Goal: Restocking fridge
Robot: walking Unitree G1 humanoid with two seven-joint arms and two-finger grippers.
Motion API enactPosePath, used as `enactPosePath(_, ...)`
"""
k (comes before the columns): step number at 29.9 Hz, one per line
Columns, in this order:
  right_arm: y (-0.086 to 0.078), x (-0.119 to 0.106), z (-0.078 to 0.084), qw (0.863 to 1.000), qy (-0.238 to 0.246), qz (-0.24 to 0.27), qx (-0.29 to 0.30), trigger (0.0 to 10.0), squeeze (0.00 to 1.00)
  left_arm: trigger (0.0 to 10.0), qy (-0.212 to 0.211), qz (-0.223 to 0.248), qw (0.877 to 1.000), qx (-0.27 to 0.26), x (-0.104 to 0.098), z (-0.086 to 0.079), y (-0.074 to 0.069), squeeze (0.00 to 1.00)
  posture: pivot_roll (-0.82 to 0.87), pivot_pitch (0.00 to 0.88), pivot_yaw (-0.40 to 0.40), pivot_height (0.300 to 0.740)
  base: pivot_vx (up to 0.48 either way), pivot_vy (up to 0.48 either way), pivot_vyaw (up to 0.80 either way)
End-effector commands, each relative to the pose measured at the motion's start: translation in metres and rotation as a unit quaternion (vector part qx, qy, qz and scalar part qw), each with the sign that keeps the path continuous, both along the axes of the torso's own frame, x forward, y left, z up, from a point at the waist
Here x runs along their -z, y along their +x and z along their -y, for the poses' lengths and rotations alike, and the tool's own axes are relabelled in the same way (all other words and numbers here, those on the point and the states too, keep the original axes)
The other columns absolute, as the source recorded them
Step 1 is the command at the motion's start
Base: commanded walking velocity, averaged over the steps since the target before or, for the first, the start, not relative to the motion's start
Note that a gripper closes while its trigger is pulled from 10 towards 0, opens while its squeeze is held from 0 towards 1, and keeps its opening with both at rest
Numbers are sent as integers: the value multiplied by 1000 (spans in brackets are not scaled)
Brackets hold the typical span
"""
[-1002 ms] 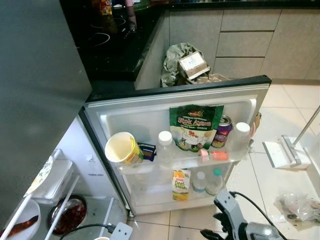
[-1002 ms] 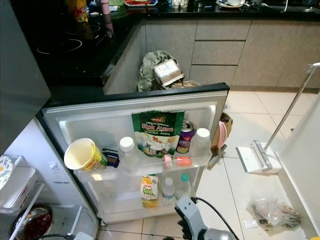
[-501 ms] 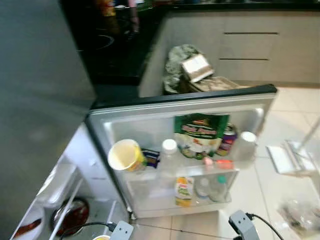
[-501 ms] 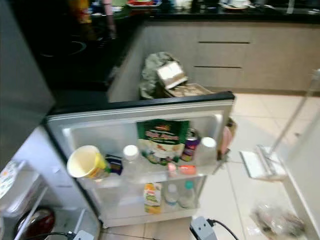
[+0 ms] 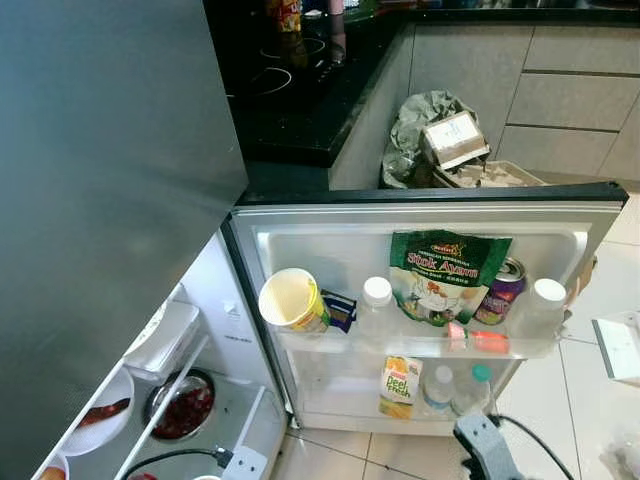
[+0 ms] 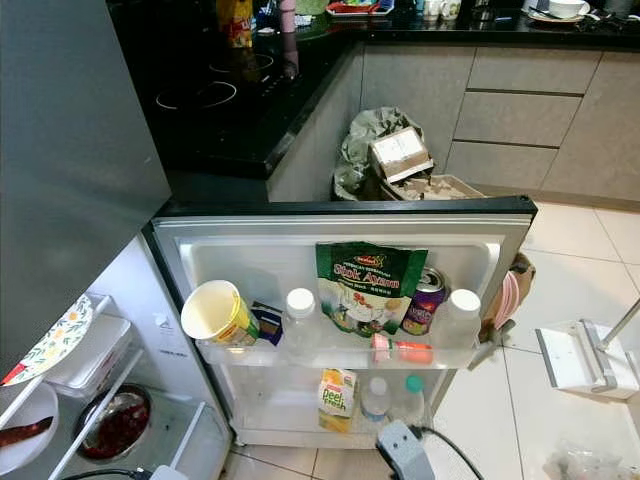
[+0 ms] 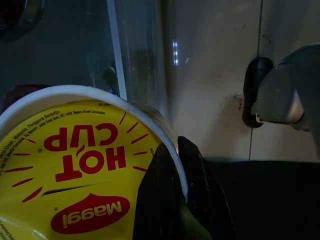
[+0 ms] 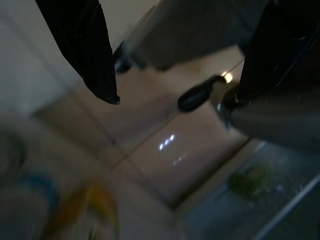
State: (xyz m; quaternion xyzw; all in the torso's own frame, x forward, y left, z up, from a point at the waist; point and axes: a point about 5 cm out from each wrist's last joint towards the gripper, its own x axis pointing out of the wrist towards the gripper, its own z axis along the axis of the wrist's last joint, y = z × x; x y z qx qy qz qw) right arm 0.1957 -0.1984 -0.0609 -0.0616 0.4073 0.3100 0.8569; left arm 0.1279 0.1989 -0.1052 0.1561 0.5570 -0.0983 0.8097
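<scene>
My left gripper is shut on the rim of a yellow Maggi Hot Cup noodle cup, low beside the fridge's clear shelf wall. The fridge door stands open in front of me. Its upper shelf holds a second yellow cup standing upright, a white-capped bottle, a green Stik Ayam bag, a can and a small pink bottle. A juice carton and small bottles stand on the lower shelf. My right gripper is open over the tiled floor; its wrist is below the door.
Inside the fridge at lower left are a plate, a bowl of red food and a white box. A full rubbish bag stands behind the door by the black counter. A white dustpan lies on the floor at right.
The camera has swung left, so the door sits further right in the picture. My right arm has dropped lower, with just its wrist at the bottom edge.
</scene>
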Motion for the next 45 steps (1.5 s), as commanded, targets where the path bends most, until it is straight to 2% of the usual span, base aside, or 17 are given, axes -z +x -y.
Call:
enactPosePath(1, 3, -2, -3, 1000, 1, 9, -19, 10000, 0, 10000, -3, 0, 1000, -7, 0, -1, -1, 0, -30, 0, 12, 717, 0, 0, 731)
enactPosePath(7, 6, -3, -4, 1000, -3, 12, -22, 10000, 0, 10000, -7, 1, 1000, -9, 0, -1, -1, 0, -30, 0, 11, 717, 0, 0, 735)
enactPosePath(12, -5, 4, -2, 1000, -12, -7, -12, 10000, 0, 10000, -7, 1, 1000, -6, 0, 0, -1, 0, -30, 0, 12, 717, 0, 0, 738)
enactPosePath(19, -11, 7, 0, 1000, -12, -16, -5, 10000, 0, 10000, -12, -2, 1000, 0, 0, 0, -1, 0, -29, 0, 15, 717, 0, -44, 738)
enactPosePath(24, -12, 7, -1, 1000, -10, -18, -6, 10000, 0, 10000, -13, -3, 1000, -1, 0, 0, -1, 0, -30, 0, 17, 717, 0, -440, 738)
enactPosePath(45, -18, 9, -3, 999, -7, -35, -33, 10000, 0, 10000, -21, -10, 1000, -3, 1, 1, -3, 0, -34, 0, 13, 717, 0, 0, 738)
